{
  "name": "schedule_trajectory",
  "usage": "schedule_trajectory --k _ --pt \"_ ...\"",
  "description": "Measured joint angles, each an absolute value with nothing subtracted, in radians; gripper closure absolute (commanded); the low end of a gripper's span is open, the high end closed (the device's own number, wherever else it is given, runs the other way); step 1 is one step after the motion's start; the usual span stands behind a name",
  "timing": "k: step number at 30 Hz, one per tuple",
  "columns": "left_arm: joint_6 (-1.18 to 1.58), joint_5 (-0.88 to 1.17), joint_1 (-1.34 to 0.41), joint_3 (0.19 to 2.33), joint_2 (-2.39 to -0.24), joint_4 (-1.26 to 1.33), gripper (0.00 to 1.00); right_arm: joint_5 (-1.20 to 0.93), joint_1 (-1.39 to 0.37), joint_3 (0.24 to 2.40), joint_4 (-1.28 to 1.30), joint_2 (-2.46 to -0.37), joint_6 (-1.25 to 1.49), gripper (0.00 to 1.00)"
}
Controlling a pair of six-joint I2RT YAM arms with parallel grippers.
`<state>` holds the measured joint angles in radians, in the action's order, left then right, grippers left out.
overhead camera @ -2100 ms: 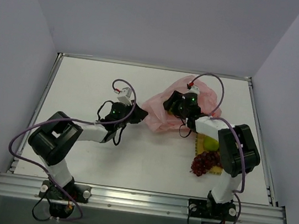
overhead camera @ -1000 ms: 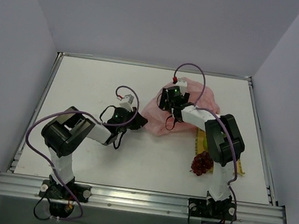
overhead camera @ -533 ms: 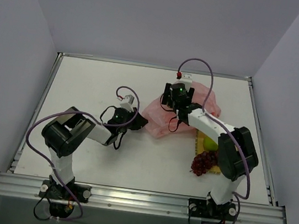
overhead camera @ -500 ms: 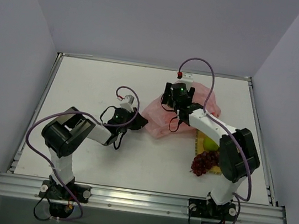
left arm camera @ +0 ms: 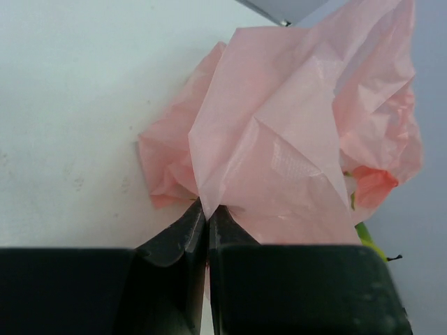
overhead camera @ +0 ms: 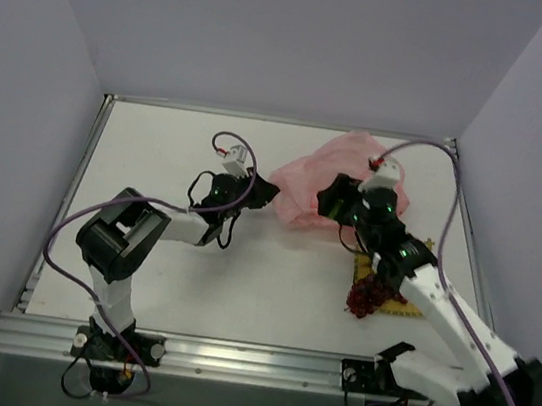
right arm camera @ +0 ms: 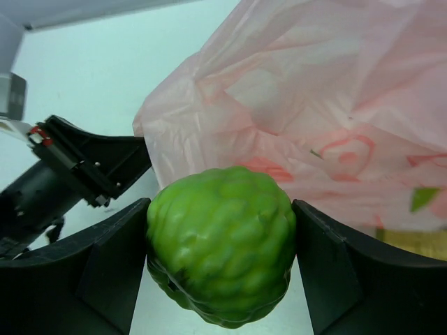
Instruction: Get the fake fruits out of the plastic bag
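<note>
Fake fruits (overhead camera: 367,295) are partly out. Nearest us, the grape bunch (overhead camera: 370,292) lies on the yellow mat (overhead camera: 394,303), on the near side of the plastic bag (overhead camera: 320,175) and clear of it. Right at the bag's near edge, the right gripper (right arm camera: 220,209) holds the bumpy green ball (right arm camera: 218,248). Its jaws are spread wide and pressed against the ball's two flanks, with no film over the fruit that we can see. At the bag's left corner, the left gripper (left arm camera: 207,213) has its jaws closed to a slit on a fold of the pink film. Beyond that, a sliver of green (left arm camera: 367,237) peeks past the bag's right side; we cannot tell which fruit it is, nor whether it lies inside. We judge the ball to be the main risk: it is round and gripped only across its widest part, so a quick swing could squirt it loose to roll across the table (overhead camera: 161,268) or knock the grapes. A hard tug by the left arm could also tear the thin film or slip it from the pinch.
</note>
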<state>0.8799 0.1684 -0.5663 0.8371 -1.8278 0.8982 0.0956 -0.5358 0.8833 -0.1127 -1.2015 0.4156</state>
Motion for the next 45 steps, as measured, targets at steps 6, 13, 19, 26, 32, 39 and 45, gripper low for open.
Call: schedule_trajectory --k 6,13,19,26,32,39,45 --pt "0.909 0.146 -0.556 0.863 -1.861 0.962 0.98 0.325 -0.532 0.782 0.108 -0.761 0.582 0.41" --pt "0.953 0.106 -0.540 0.868 -1.903 1.016 0.98 0.583 -0.509 0.714 0.507 -0.517 0.900 0.46" --pt "0.982 0.102 -0.539 0.869 -1.911 1.082 0.98 0.677 -0.458 0.705 0.639 -0.688 1.077 0.45" --pt "1.007 0.104 -0.539 0.867 -1.938 1.159 0.98 0.704 -0.309 0.658 0.670 -0.774 1.178 0.43" --pt "1.018 0.112 -0.539 0.850 -1.951 1.196 0.98 0.705 -0.258 0.619 0.661 -0.860 1.240 0.34" --pt "1.048 0.134 -0.539 0.850 -1.974 1.236 0.98 0.680 -0.176 0.598 0.606 -0.936 1.267 0.08" --pt "1.061 0.142 -0.535 0.850 -1.987 1.262 0.98 0.635 -0.113 0.537 0.535 -0.970 1.264 0.00"
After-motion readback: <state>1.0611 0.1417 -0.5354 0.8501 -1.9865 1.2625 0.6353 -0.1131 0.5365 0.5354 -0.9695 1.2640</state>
